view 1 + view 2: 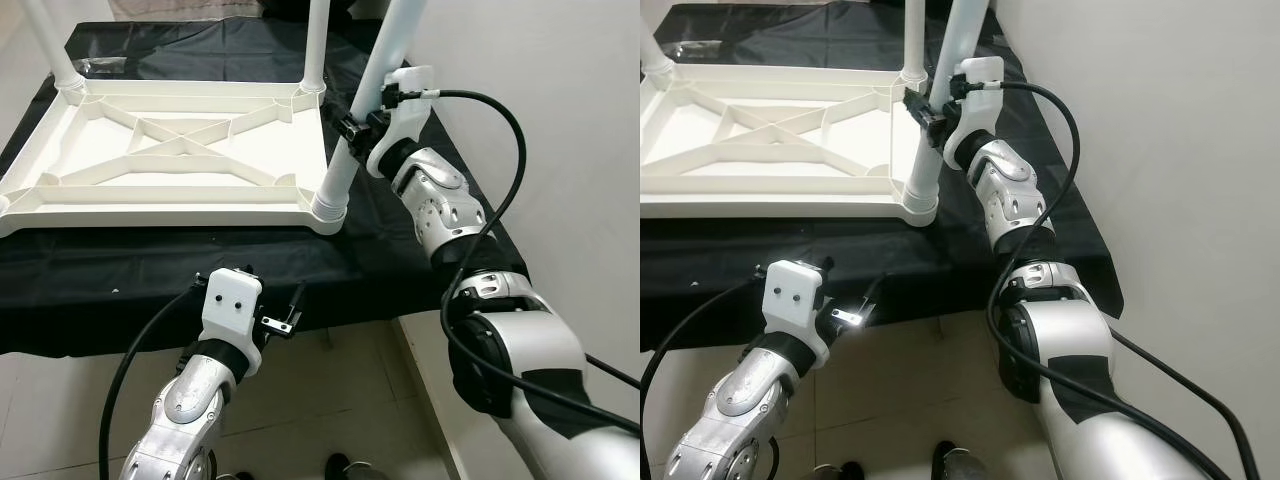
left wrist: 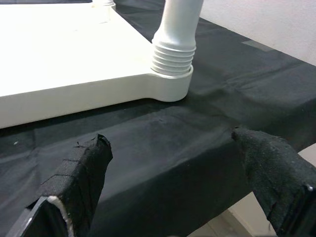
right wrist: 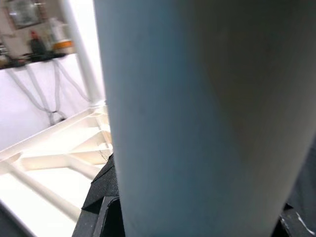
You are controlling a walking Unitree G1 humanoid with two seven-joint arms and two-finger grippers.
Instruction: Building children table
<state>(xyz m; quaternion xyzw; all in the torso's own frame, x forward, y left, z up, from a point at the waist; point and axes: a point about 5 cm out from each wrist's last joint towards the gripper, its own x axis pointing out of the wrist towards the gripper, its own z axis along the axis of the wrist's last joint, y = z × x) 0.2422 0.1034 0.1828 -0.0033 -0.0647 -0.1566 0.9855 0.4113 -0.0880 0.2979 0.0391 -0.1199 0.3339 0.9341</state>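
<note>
A black cloth (image 1: pixel 150 265) covers the work surface, which stands against a white wall (image 1: pixel 560 110) on the right. On the cloth lies the white tabletop (image 1: pixel 170 155), upside down with its ribbed underside facing up. White legs rise from its corners: one at the far left (image 1: pixel 55 50), one at the far right (image 1: pixel 316 45), and the near right leg (image 1: pixel 365 110), tilted and seated in its corner socket (image 1: pixel 328 212). The right gripper (image 1: pixel 350 127) grips this near right leg partway up, fingers closed around it. The left gripper (image 1: pixel 275 318) is at the near edge of the cloth, its fingers (image 2: pixel 79 173) spread wide and holding nothing.
</note>
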